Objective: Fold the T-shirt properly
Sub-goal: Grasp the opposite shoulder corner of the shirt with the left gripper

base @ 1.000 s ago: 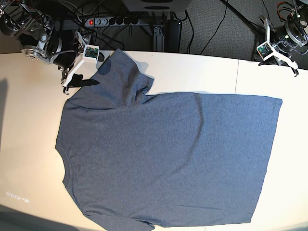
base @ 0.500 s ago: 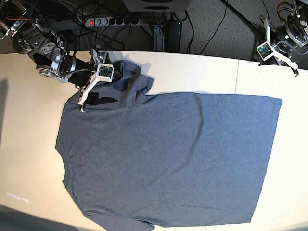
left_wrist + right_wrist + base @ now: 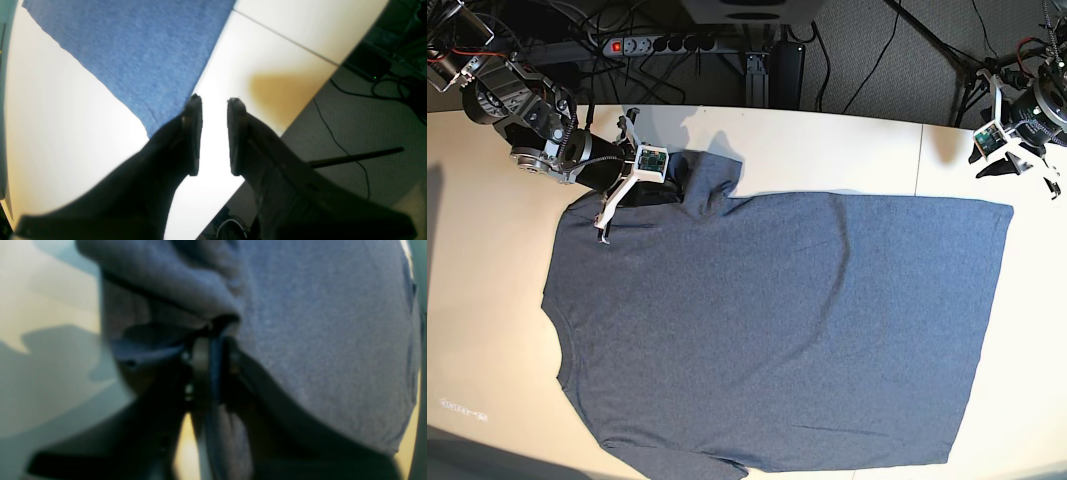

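Right wrist view blurred; left wrist view glares white on the table point(image 3: 66, 110).

Cream table point(image 3: 827, 150), power strip point(image 3: 662, 44), cables point(image 3: 867, 50) behind.

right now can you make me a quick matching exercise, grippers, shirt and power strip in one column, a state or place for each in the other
Things:
1. right gripper
2. left gripper
3. T-shirt
4. power strip

States or places:
a. spread flat across the table
b. behind the table's far edge, red switch lit
c. jaws apart, holding nothing, above the table near the shirt's hem corner
d. closed on the shirt's sleeve

Pairs: 1-d, 2-c, 3-a, 4-b
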{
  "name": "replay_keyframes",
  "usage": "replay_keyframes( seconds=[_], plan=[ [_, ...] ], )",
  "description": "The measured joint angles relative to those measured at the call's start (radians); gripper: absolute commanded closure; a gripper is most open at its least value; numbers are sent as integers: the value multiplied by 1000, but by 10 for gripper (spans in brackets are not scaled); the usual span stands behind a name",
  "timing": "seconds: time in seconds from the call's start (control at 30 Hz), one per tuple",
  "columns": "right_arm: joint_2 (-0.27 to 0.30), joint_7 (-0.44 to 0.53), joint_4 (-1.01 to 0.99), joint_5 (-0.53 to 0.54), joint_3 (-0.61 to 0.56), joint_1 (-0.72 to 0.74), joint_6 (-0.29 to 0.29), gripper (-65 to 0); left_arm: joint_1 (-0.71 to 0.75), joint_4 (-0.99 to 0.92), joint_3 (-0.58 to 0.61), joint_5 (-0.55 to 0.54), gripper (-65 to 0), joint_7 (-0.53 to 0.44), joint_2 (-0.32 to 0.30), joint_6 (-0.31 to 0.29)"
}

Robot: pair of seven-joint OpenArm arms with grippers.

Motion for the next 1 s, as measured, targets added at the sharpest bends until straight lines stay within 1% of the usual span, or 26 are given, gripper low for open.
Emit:
replay_keyframes(
  seconds=[0.03, 0.3, 0.37, 0.43, 0.53, 0.6, 0.67, 0.7, 0.8, 1.0],
  plan=[
    [0, -1, -2, -2, 0, 0, 0, 0, -2, 0, 0, -5, -166, 0, 0, 0],
    [-5, -11, -2, -8, 0, 0, 0, 0, -24, 0, 0, -6, -166, -4, -4, 0],
    [-9, -14, -3, -9, 1, 0, 0, 0, -38, 0, 3, 4, -166, -13, -9, 0],
    [-15, -20, -4, -8, 2, 0, -1, 0, -53, 0, 24, 57, -166, -33, -28, 0],
    [-16, -26, -4, 16, 3, 1, -1, 0, -80, -1, 96, 132, -168, -42, -70, 0],
    [-16, -29, -4, 16, 3, 1, -2, 0, -108, -12, 162, 165, -211, -49, -95, 1],
    [-16, -29, -5, 18, 3, 1, -2, 0, -144, -40, 229, 203, -269, -53, -105, 2],
    [-16, -28, -5, 19, 3, 1, -2, 0, -166, -61, 257, 214, -285, -55, -105, 6],
    [-17, -29, -6, 22, 3, 1, -2, 0, -245, -145, 321, 217, -291, -54, -105, 36],
    [-17, -28, -6, 22, 3, 1, -3, 0, -379, -272, 420, 217, -291, -55, -105, 44]
  ],
)
